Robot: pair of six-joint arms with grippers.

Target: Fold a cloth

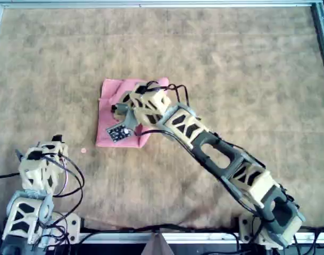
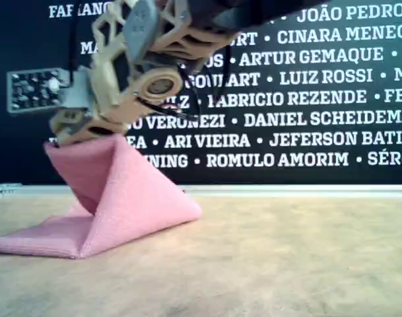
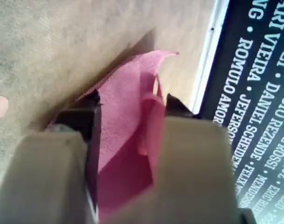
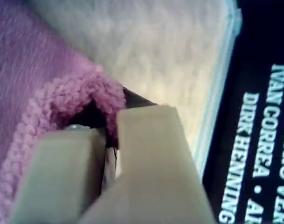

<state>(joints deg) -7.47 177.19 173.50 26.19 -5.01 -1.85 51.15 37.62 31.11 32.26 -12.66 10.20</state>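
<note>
Clearly the fold is under way but not finished. Nearest the robot's base, at the overhead view's lower left, the left claw [image 3: 132, 107] hangs apart and empty, well away from the work, with a small pink dot [image 1: 83, 151] on the brown mat [image 1: 231, 64] just beyond it. Farther out, near the middle of the mat, the cloth [image 2: 121, 198] lies with its lower layer flat and one edge raised into a tent. The right claw [image 4: 111, 135] is clamped on that raised edge and holds it above the flat part. By my reading, the lift and carry-over are done. Laying the edge down in line with the layer beneath, letting go, and perhaps pressing the crease remain.
</note>
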